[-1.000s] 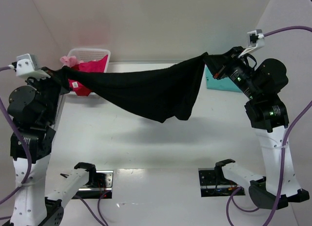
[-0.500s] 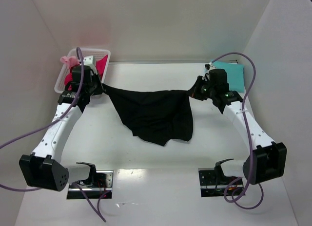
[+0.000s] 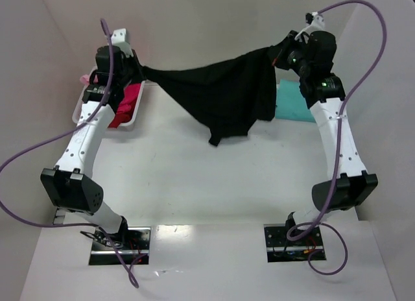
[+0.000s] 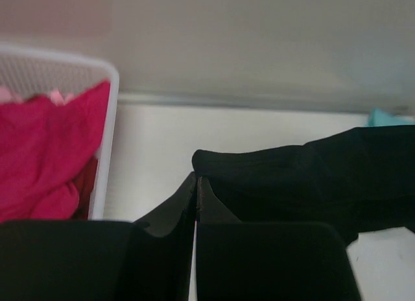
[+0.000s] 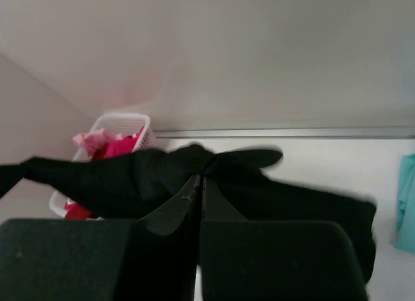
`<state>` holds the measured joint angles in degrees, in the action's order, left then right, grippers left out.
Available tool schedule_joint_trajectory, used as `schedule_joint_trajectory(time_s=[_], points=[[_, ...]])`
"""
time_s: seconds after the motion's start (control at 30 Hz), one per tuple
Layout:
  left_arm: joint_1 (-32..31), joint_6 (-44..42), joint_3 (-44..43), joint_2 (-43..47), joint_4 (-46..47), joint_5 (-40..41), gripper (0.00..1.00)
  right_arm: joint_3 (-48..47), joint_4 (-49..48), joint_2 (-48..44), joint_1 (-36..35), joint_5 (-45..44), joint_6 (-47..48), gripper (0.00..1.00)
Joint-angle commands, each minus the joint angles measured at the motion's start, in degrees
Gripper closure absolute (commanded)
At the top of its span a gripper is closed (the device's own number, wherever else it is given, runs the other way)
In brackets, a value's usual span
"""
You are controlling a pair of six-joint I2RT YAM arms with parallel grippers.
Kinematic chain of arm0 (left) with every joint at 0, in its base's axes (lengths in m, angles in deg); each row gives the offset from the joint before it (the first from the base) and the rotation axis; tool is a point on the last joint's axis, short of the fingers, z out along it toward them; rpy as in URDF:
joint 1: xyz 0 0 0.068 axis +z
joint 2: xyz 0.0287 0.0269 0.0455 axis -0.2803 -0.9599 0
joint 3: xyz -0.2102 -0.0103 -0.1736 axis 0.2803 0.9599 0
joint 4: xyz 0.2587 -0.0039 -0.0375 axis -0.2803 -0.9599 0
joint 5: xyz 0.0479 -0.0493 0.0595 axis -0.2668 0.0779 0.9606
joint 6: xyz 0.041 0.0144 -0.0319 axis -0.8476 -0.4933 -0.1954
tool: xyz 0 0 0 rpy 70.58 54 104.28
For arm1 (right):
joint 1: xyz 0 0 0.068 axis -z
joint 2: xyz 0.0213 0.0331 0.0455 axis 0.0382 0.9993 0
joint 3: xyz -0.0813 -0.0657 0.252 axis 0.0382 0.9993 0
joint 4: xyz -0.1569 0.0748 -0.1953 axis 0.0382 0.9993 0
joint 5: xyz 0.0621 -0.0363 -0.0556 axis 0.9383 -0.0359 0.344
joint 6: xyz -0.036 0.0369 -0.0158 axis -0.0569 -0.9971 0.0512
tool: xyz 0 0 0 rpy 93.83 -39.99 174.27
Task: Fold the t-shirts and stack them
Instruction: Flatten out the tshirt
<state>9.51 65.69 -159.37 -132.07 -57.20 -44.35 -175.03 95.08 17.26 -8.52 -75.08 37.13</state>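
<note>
The black t-shirt (image 3: 224, 96) hangs spread in the air over the 12 o'clock part of the table (image 3: 194, 184), stretched between both grippers. Its lowest corner points toward 6 o'clock; whether that tip touches the table cannot be determined. The left gripper (image 3: 139, 69), at 11 o'clock, is clamped on the left end of the black t-shirt; in the left wrist view its jaws meet with black cloth pinched between them. The right gripper (image 3: 277, 54), at 1 o'clock, is clamped on the right end of the same garment, and the right wrist view shows the cloth bunched at the closed jaws. The teal t-shirt (image 3: 293, 103) lies on the table at 2 o'clock, just beside the right arm and partly covered by the hanging black cloth. The magenta-pink t-shirt (image 3: 130, 101) lies inside the white basket (image 3: 79, 106) at 10 o'clock, beneath the left arm.
</note>
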Motion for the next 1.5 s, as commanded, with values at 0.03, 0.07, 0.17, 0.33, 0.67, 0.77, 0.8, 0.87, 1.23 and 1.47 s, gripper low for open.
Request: schedule_joint_trajectory(time_s=[0.03,0.07,0.17,0.33,0.67,0.77,0.8,0.87,1.23,1.47], points=[[0.4,-1.9,-1.6,3.0,3.5,-2.1,1.0,6.2,-4.2,-11.4,-0.1,3.8,3.4,1.0],[0.4,-1.9,0.4,3.7,3.5,-2.8,1.0,8.7,-4.8,-13.6,-0.1,4.3,3.4,1.0],[0.4,-1.3,9.3,6.9,2.8,-2.8,1.0,19.4,-5.3,-21.2,-0.6,9.9,3.4,1.0],[0.4,0.7,19.0,10.2,-2.1,-2.6,0.24,39.4,-0.4,-30.3,-4.3,16.2,1.0,1.0],[0.4,-0.3,14.5,13.7,-3.7,-6.8,0.0,50.6,7.7,-34.4,-6.8,22.5,-0.2,0.99],[0.4,-2.3,13.2,13.7,-4.4,-15.3,0.0,53.6,6.4,-33.8,-7.6,23.2,-2.3,0.97],[0.4,-3.1,13.2,13.7,-5.2,-17.9,0.0,54.1,6.9,-33.8,-8.1,23.2,-2.3,0.95],[0.4,-4.9,14.6,14.2,-5.7,-24.2,0.0,54.7,9.5,-33.8,-8.1,21.4,-1.8,0.35],[-3.2,-11.5,21.1,17.2,-7.4,-33.8,0.0,42.9,7.1,-31.8,-8.1,9.1,-2.9,0.0],[-9.2,-13.8,23.0,16.7,-8.6,-33.1,0.0,49.1,2.3,-27.8,-8.1,11.3,-4.6,0.06]])
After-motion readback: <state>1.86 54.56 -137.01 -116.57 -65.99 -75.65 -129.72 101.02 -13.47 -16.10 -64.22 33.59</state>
